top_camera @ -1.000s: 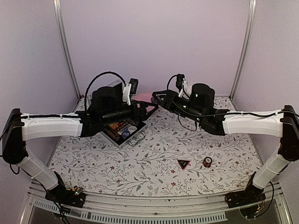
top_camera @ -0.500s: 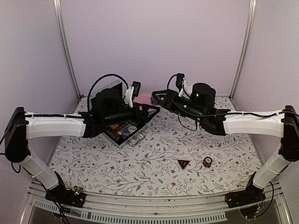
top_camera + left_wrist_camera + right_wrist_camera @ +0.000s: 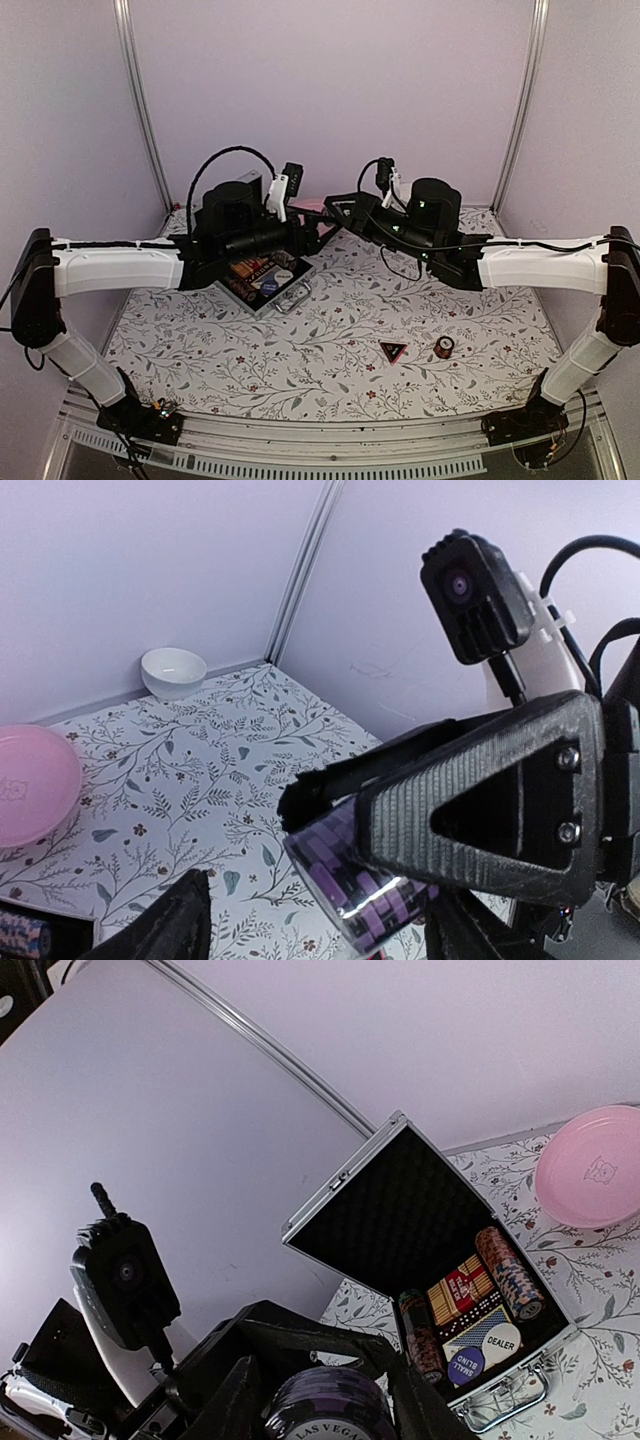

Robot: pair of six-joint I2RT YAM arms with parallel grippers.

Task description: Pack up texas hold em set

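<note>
Top view: the open case (image 3: 262, 281) sits left of middle on the table (image 3: 330, 330). A triangle (image 3: 392, 351) and a red stack (image 3: 444, 347) lie well apart from it, near the right. The left gripper (image 3: 320, 232) and right gripper (image 3: 336, 207) meet just beyond the case.

Left wrist: the left gripper's fingers (image 3: 180, 925) are spread wide. The right gripper holds a purple stack (image 3: 365, 885) between them, seemingly clear of them.

Right wrist: the right gripper is clamped on that stack. The case holds more stacks and cards.
</note>
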